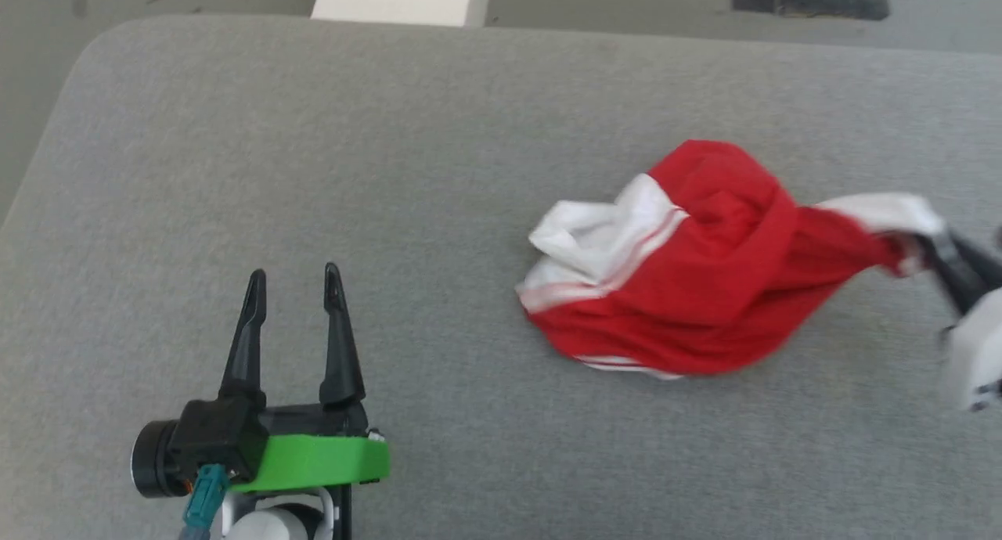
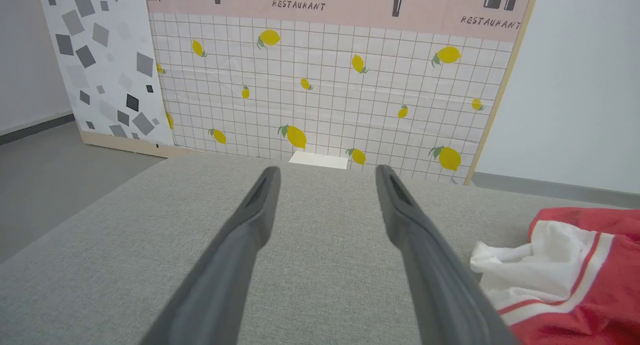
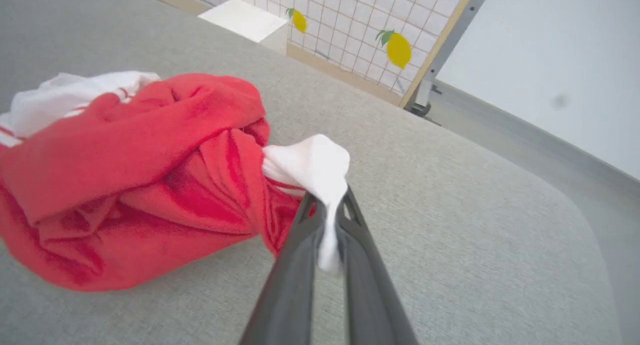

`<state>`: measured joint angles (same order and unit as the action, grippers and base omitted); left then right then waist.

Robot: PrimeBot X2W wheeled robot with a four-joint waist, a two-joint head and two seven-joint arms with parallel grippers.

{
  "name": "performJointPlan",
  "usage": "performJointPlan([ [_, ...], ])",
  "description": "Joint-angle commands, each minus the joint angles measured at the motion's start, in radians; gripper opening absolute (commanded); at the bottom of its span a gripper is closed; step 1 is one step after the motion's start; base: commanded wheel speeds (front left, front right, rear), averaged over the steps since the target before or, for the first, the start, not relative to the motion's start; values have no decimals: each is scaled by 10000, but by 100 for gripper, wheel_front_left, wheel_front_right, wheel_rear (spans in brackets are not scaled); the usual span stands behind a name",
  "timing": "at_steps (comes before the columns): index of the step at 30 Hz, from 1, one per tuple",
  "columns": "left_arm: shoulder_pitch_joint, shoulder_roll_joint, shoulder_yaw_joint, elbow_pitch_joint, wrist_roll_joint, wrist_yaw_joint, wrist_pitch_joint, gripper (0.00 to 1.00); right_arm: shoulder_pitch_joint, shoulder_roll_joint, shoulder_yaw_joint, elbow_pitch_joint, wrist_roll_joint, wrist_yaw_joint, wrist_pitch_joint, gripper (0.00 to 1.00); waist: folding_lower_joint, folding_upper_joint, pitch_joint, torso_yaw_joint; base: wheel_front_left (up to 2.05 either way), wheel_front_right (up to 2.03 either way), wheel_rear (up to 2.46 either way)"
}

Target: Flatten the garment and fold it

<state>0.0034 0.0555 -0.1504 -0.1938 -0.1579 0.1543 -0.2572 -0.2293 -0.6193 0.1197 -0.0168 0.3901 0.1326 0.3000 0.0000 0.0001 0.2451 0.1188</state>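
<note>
the garment [image 1: 704,289] lies bunched in a red heap right of centre in the head view, on the grey fabric-covered tabletop [image 1: 313,133]. one white sleeve [image 1: 595,235] and its striped trim [image 1: 638,254] are crumpled at the heap's left side. no letters or number show; the folds hide whichever face carries them. from the heap's right side a twisted red neck of cloth stretches toward the frame's right edge and ends in a white cloth end [image 3: 312,160]. the right pincer [image 3: 327,207] is clenched on that end: in the right wrist view, white fabric is pinched between the two dark fingers, which stand nearly together. that side of the head view is blurred, so the exact grip spot can't be read there. the left pincer [image 1: 293,278] sits at the lower left of the head view, well apart from the heap. its fingers are spread with nothing between them, over bare grey fabric.

the step in hand looks like spreading the heap, and flattening has barely begun. to do it well, the left pincer likely needs to take the opposite white sleeve or the hem near it. the grip should be low and at the edge, pinching one layer rather than a bundle. both ends should then be drawn apart evenly, with the cloth kept near the tabletop so the twist unwinds instead of tightening. a one-sided pull would likely just drag the whole heap.
</note>
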Motion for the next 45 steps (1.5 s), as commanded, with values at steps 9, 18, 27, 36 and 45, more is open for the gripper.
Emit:
performJointPlan([
  [9, 103, -52, -113, 138, 21, -181, -45, 100, 2403, 923, -2991, 838, -974, -19, 238, 0, 0, -1, -239, -614, 0, 0, 0],
  [18, 36, -52, -162, 457, 45, -347, -45, 100, 1903, 2028, -3490, 1040, -1809, -19, -810, 100, 0, -1, -472, -634, 0, 0, 0],
  [27, 113, -52, -200, 373, -134, -312, -45, 100, 875, 2000, -1047, -1709, -220, -19, 984, 100, 0, -1, -492, -405, 0, 0, 0],
  [36, -278, -52, -609, 446, -329, -213, -45, 100, -302, 1124, 1353, -687, 390, -19, 2459, 100, 0, -1, 257, 360, 0, 0, 0],
  [45, -447, -53, -752, 623, -383, -134, -45, 100, -1034, 1213, 1813, 616, 81, -19, 2238, 0, 0, -1, 205, 777, 0, 0, 0],
])
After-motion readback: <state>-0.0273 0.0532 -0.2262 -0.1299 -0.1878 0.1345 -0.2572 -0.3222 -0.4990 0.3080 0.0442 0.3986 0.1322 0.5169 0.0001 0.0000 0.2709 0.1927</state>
